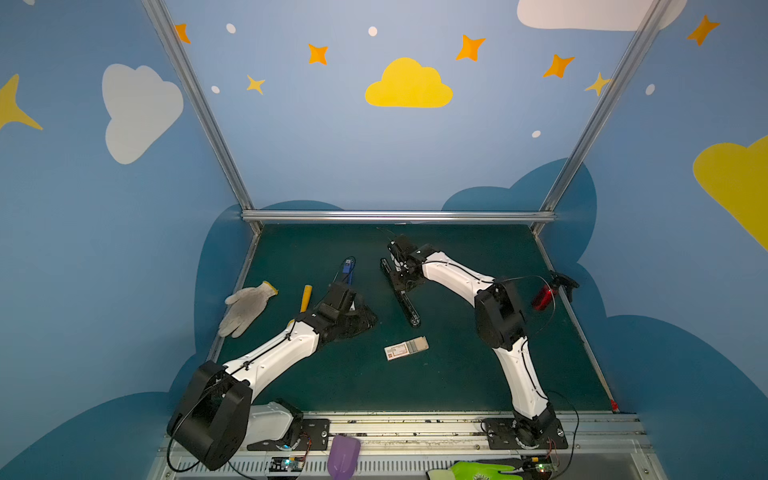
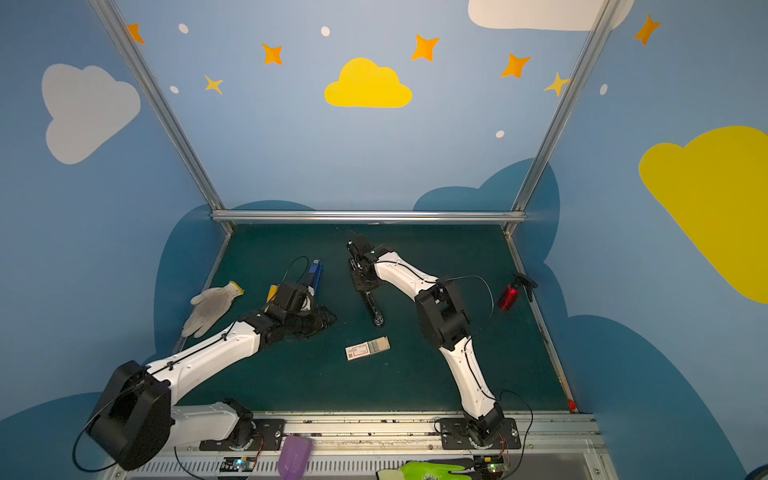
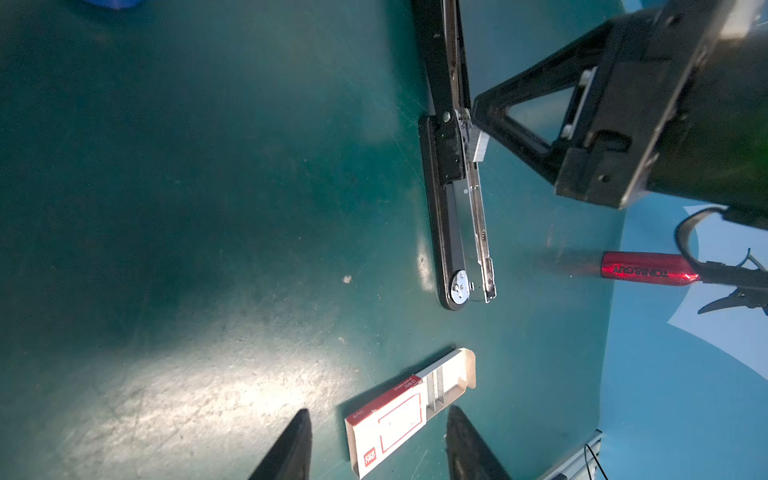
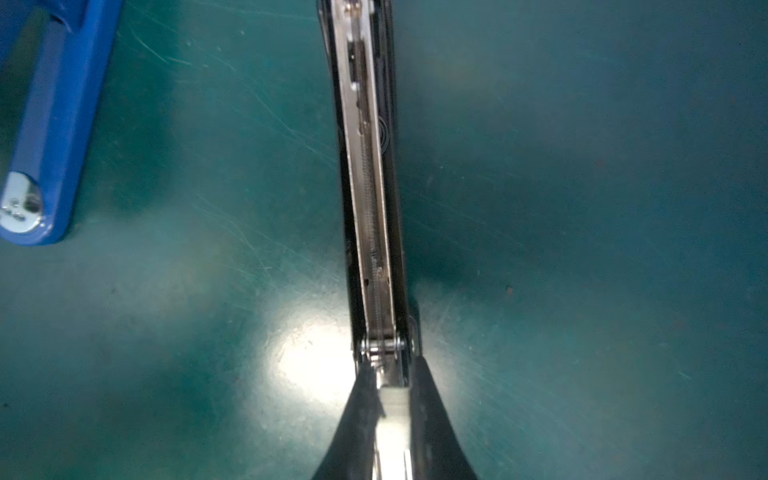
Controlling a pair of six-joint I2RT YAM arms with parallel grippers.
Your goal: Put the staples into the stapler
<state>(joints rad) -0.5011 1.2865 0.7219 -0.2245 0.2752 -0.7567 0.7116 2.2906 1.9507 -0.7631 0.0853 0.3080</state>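
**Figure: bimanual workspace on a green mat (image 1: pixel 457 374), seen in both top views and both wrist views.**

We are viewing the black stapler (image 1: pixel 402 296) as it lies opened flat near the middle of the mat, with its metal magazine rail facing up.

The right gripper (image 4: pixel 392 374) is clenching a short silvery-white strip of staples (image 4: pixel 392 415) between its fingers. It is holding the strip at the hinge end of the stapler. In the left wrist view the strip is standing tilted against the rear of the rail. We cannot tell whether it is seated in the channel.

The left gripper (image 1: pixel 360 320) is hanging released, its jaws apart and grasping nothing. It is left of the staple box (image 1: pixel 406 348) and apart from it. In the left wrist view its two dark fingers (image 3: pixel 291 449) are framing the box without touching it.

The box is lying on the mat just on the near side of the stapler's free end. It is white with a red mark, and its tray is slid partly out. We are seeing grey rows (image 3: pixel 440 386) of further staples in the exposed tray.

Other items on the mat:
- A blue stapler (image 1: pixel 348 268) is lying beyond the left gripper.
- A white knit glove (image 1: pixel 247 307) and a yellow handle (image 1: pixel 306 296) are lying toward the left edge.
- A red spray bottle (image 1: pixel 544 297) is lying at the right edge.
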